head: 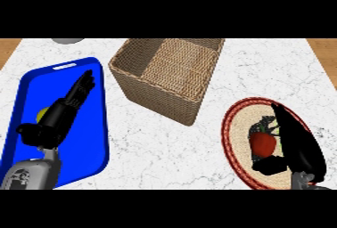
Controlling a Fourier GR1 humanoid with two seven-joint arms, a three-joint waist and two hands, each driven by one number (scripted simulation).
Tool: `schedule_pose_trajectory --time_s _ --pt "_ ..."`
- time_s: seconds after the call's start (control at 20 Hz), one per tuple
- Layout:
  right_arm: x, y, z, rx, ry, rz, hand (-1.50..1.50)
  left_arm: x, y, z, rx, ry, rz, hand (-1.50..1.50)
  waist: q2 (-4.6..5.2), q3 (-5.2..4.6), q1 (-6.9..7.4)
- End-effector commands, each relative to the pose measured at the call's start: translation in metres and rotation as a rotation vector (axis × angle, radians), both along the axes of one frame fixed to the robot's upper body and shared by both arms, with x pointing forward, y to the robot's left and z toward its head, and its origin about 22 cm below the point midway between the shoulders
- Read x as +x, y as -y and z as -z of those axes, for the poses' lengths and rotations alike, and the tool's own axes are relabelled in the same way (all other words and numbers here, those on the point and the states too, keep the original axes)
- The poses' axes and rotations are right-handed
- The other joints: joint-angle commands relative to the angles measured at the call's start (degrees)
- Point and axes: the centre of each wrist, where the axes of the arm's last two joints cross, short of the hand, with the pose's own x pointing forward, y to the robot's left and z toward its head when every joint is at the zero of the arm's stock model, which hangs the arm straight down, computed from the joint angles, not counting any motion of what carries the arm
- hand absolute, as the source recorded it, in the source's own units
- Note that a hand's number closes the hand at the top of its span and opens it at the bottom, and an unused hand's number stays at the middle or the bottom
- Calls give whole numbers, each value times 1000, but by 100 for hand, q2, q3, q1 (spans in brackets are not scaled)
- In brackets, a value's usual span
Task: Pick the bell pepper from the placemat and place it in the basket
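A white marbled desk (164, 147) carries everything, with wood showing at its far corners. At the left, a blue tray (99, 147) lies under the left hand (63, 111), which rests above it with fingers straight, hiding most of a yellow object (42, 113). In the middle stands the woven basket (164, 75), open-topped, ready to receive. At the right, on the round red-rimmed placemat (232, 133), sits the red bell pepper (263, 143); the right hand (296, 142) flanks it, fingers extended alongside and thumb below, apparently closing for the pick.

White marble counter (164, 147), grey veining; wood floor (324, 46) showing at both far corners.
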Motion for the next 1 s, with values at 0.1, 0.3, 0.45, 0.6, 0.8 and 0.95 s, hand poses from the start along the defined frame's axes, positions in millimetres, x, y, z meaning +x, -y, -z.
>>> schedule_pose_trajectory --time_s 0.1,0.3,0.45,0.6,0.8,0.95 --pt "35 -4 13 -16 -41 33 -150 -12 -2 -8 -5 8 10 0 1 0 30" --pt "19 -10 30 -6 -83 39 -150 -10 -4 -5 1 5 2 0 1 0 14" --pt "10 18 34 -5 -89 43 -150 -6 -8 -3 5 18 4 0 -1 0 -1" --pt "21 16 42 19 -100 21 -150 18 -3 8 -10 11 9 0 5 -1 -13" --pt "20 19 61 32 -162 -13 -150 -6 9 -8 8 -4 15 0 0 1 14" --pt "14 7 56 -4 -227 -65 150 -8 -4 -6 6 14 8 0 -2 -1 16"
